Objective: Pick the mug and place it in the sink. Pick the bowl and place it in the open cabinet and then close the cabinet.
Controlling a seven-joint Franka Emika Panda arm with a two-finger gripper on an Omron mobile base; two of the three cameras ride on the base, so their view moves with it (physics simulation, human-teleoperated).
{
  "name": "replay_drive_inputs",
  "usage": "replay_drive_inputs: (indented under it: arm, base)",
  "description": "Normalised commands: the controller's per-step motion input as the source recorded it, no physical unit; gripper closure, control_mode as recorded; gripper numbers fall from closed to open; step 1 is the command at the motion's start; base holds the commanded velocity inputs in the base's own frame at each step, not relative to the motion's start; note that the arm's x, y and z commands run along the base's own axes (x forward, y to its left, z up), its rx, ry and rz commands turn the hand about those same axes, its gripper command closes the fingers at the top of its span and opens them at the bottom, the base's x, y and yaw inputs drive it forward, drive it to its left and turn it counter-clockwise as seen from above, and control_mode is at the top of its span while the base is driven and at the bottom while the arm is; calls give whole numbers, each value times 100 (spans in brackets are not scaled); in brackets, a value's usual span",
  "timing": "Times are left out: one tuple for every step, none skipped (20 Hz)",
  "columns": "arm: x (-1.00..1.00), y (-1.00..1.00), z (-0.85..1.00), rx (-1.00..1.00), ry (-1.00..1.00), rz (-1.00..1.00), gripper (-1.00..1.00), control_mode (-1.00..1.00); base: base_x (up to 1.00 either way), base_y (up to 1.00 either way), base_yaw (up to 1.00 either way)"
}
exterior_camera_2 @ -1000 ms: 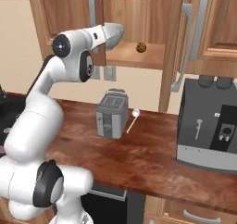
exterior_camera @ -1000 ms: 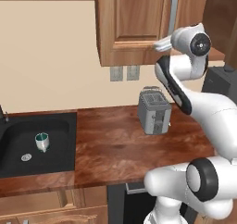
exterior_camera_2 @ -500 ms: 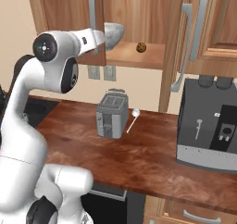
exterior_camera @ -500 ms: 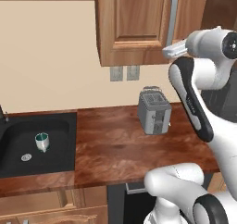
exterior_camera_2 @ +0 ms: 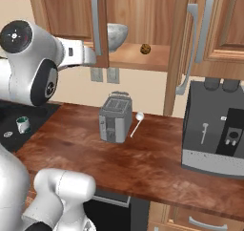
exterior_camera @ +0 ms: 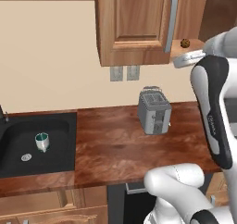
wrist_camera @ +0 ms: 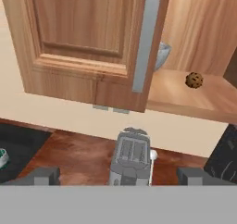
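The mug [exterior_camera: 42, 141] stands in the sink [exterior_camera: 60, 126]; the bowl [exterior_camera_2: 116, 34] sits on the cabinet [exterior_camera_2: 143, 60] shelf near a cookie [exterior_camera_2: 145, 48]. The gripper [wrist_camera: 119, 176] is spread, empty, facing the open door edge.

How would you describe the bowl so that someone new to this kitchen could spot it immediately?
Start at the open wooden wall cabinet above the counter, over the silver toaster. On its wooden shelf, at the left end and partly hidden behind the open door, sits the bowl. It is wide, rounded and grey-white, far larger than the small brown ball to its right on the same shelf.
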Motion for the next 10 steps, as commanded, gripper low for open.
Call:
replay_drive_inputs:
  arm:
    - [-100,0,0,5,21,0,-100,-100]
    - [-100,0,0,4,20,0,-100,-100]
    - [-100,0,0,5,18,0,-100,-100]
    - [-100,-1,0,5,16,5,-100,-100]
    - [-100,-3,0,5,9,15,-100,-100]
    - [-88,-12,0,7,5,17,-100,-100]
    - [-81,-26,0,11,1,14,-100,-100]
    - [-89,-43,0,13,0,6,-100,-100]
    - [-100,-44,0,10,-12,0,-100,-100]
    - [-100,-43,0,5,-24,0,-100,-100]
  base:
    - [0,0,0]
    - [0,0,0]
    - [0,0,0]
    - [0,0,0]
    - [0,0,0]
    - [0,0,0]
    - [0,0,0]
    - [0,0,0]
    - [0,0,0]
    - [0,0,0]
